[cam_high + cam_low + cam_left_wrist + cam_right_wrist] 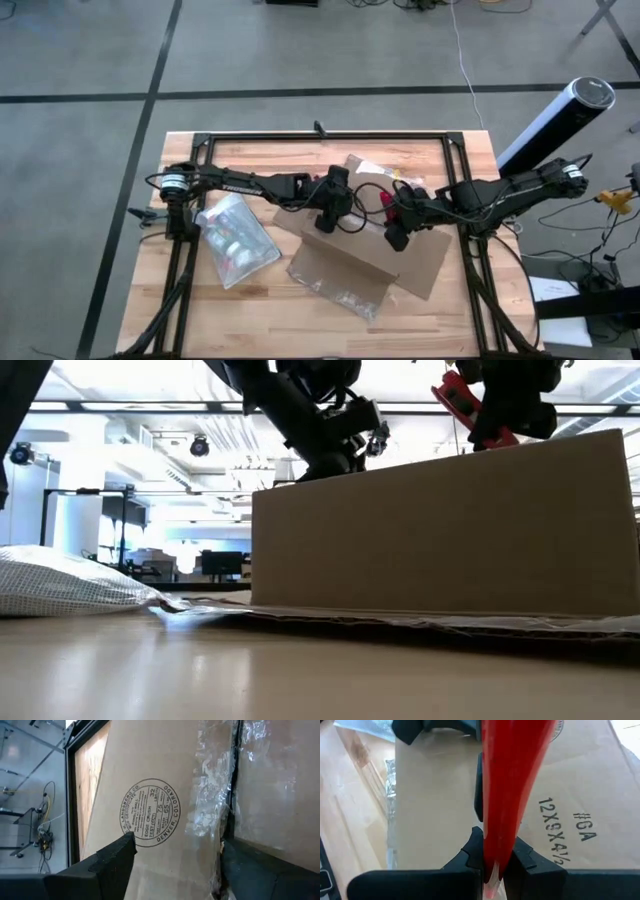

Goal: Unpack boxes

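Both end effectors hang over the brown corrugated cardboard box mid-desk: my right end effector clamps a red utility knife, left end effector open beside the taped seam. Flap-opening step, I judge; next, left end effector closes on a flap.

We see a lab or open-plan workshop: a wooden table on grey concrete floor, cables, ceiling strip lights and desks with monitors behind.
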